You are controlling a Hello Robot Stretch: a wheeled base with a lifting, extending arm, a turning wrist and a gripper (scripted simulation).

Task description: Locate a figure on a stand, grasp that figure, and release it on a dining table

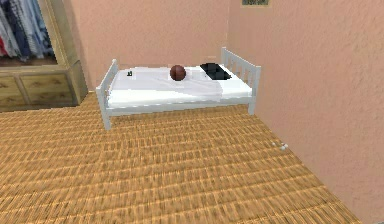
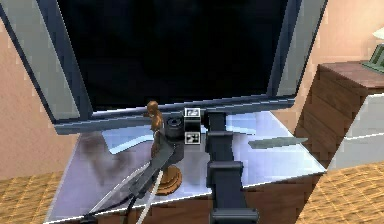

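The jaws' state could not be told, nor whether the gripper [image 2: 140, 188] held anything; it lay at the brown figure [image 2: 153, 112], which was on the grey stand [image 2: 285, 170] before the large dark television [image 2: 180, 50], just left of the arm [image 2: 222, 172]. In the forward view a white bed [image 1: 180, 97] stood against the pink wall [image 1: 320, 80]; on it lay a basketball [image 1: 178, 72] and a flat black thing [image 1: 214, 71].
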